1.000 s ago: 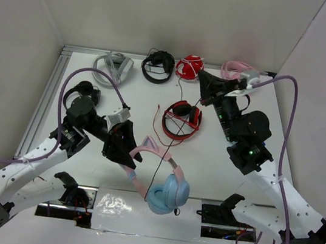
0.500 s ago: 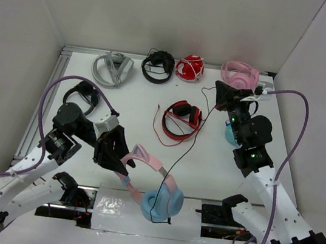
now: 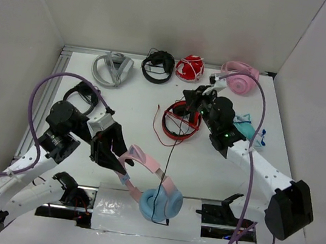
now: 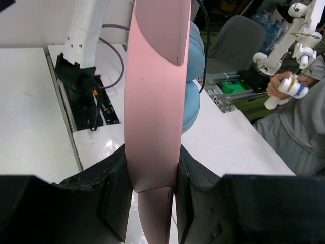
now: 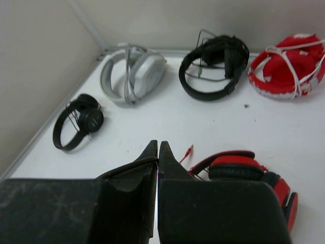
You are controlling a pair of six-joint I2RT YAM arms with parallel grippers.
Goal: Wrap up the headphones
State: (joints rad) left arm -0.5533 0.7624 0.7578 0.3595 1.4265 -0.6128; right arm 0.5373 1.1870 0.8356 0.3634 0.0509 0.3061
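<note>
**right arm swings the cable inward over the table**

nearest the bases, the headphones hang tilted over the table's near edge, their light blue ear cups lowest. the left gripper is clamped on the pink headband and has drawn the set a little nearer and higher than a second ago.

the thin black cable rises almost straight from the cups to the right gripper. half a second ago that gripper was further right by the all-pink headphones; it has swept left and now sits above the red-and-black headphones. its jaws are pressed together on the cable. i judge this as one pass of a winding loop, with the wrap barely begun.

the left wrist view shows the headband squeezed squarely between both jaws, hidden from above. the right wrist view shows the cable leaving the closed tips, plus the grey headphones in the far row; only the overhead shows the cable's whole run.
</note>
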